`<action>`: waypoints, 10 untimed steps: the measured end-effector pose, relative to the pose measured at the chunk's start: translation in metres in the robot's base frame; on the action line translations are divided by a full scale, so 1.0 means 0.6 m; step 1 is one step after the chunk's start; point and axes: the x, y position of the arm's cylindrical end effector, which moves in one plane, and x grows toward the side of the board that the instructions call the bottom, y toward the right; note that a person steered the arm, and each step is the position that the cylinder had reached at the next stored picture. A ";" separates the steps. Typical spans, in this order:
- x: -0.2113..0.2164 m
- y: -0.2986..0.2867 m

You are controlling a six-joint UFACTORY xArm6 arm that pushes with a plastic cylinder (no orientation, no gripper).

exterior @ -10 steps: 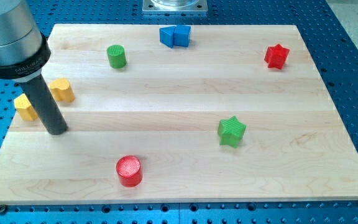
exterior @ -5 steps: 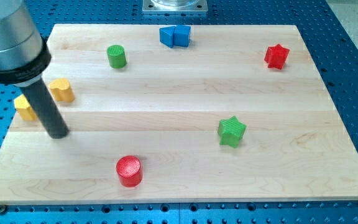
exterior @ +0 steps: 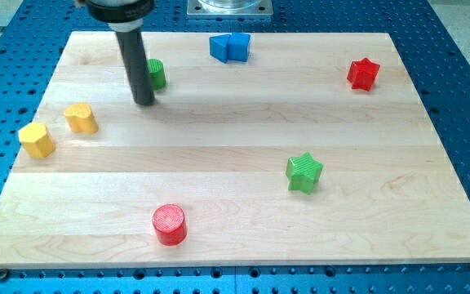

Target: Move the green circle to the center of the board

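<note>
The green circle (exterior: 157, 73) stands near the board's top left, partly hidden behind my rod. My tip (exterior: 144, 102) rests on the wooden board (exterior: 235, 212) just below and slightly left of the green circle, close to it; I cannot tell whether they touch.
Two blue blocks (exterior: 229, 47) sit together at the top middle. A red star (exterior: 363, 73) is at the top right. A green star (exterior: 303, 172) lies right of centre. A red circle (exterior: 169, 224) is near the bottom. Two yellow blocks (exterior: 81, 118) (exterior: 37, 140) sit at the left.
My rod has jumped from beside the yellow blocks at the left up and to the right, to the green circle. No block has visibly moved.
</note>
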 end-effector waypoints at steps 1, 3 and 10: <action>-0.012 -0.048; -0.073 0.017; 0.019 0.265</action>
